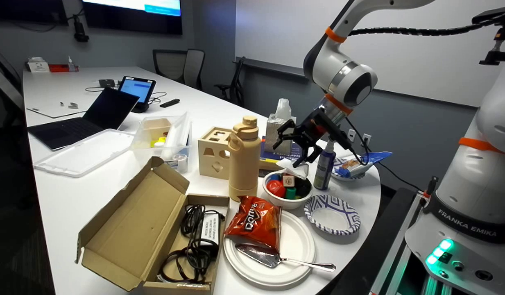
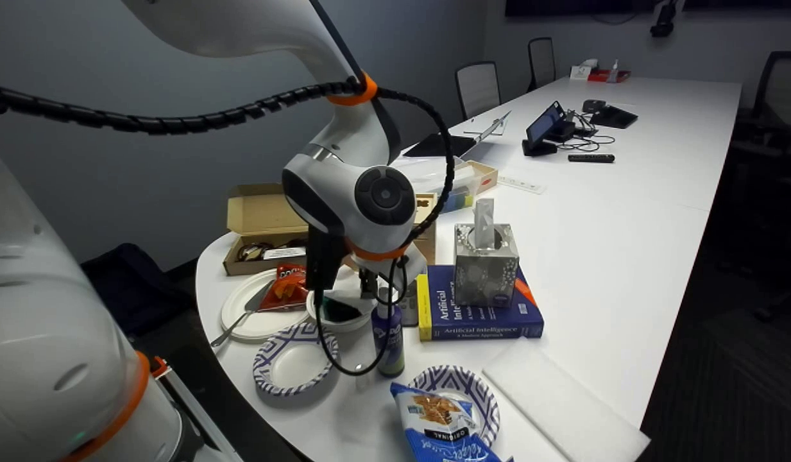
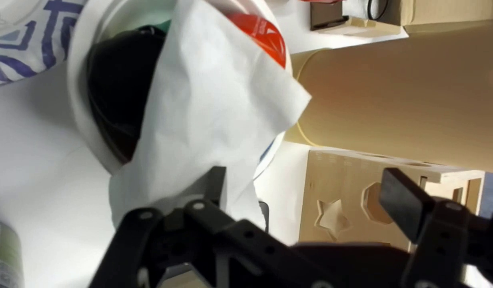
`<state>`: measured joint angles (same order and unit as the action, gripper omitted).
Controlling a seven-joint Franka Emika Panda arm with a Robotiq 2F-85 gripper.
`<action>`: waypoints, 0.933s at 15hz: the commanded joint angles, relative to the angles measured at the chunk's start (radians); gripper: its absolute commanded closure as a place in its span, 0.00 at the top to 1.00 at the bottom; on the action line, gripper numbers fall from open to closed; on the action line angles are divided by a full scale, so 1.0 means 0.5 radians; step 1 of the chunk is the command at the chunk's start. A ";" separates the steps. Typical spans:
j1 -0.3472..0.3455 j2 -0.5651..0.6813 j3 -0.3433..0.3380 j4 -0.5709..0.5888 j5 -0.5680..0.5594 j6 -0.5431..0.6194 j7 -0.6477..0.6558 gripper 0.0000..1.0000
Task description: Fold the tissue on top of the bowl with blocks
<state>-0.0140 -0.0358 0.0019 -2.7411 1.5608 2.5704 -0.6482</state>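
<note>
The white tissue point(image 3: 214, 108) lies across the bowl and extends past the rim on the gripper's side; it also shows in an exterior view point(image 1: 296, 169). The small white bowl point(image 3: 76, 92) stands on the table, also seen in both exterior views point(image 1: 288, 203) point(image 2: 344, 327). Blocks show beside the tissue: a red one point(image 3: 266, 38), a black one point(image 3: 124, 80), and green, blue and wooden ones in an exterior view. My gripper point(image 3: 308, 190) is open, fingers wide apart. One finger is over the tissue's edge; whether it touches cannot be told. The other is in front of the wooden box.
A tan bottle point(image 1: 244, 159) and wooden shape box point(image 1: 213, 157) stand beside the bowl. A purple spray bottle point(image 1: 325, 168), striped dish point(image 1: 334, 217), red snack bag point(image 1: 256, 221) on a white plate point(image 1: 301, 241), and tissue box point(image 2: 486, 269) on a book point(image 2: 485, 321) surround it.
</note>
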 commanded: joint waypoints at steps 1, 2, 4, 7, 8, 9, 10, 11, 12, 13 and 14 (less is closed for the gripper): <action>0.026 -0.110 0.031 -0.030 0.076 0.071 -0.086 1.00; 0.027 -0.124 0.037 -0.031 0.086 0.083 -0.106 1.00; 0.033 -0.154 0.057 -0.032 0.097 0.145 -0.126 1.00; 0.037 -0.199 0.092 -0.030 0.099 0.231 -0.131 1.00; 0.040 -0.217 0.102 -0.031 0.095 0.260 -0.126 1.00; 0.042 -0.228 0.116 -0.031 0.080 0.294 -0.105 1.00; 0.043 -0.238 0.130 -0.031 0.069 0.325 -0.087 1.00; 0.047 -0.230 0.150 -0.030 0.017 0.371 -0.020 1.00; 0.050 -0.223 0.169 -0.030 -0.015 0.406 0.027 1.00; 0.054 -0.200 0.191 -0.030 -0.064 0.445 0.097 1.00; 0.055 -0.145 0.208 -0.002 -0.095 0.476 0.149 1.00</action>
<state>-0.0028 -0.1194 0.0806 -2.7422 1.5626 2.7498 -0.6607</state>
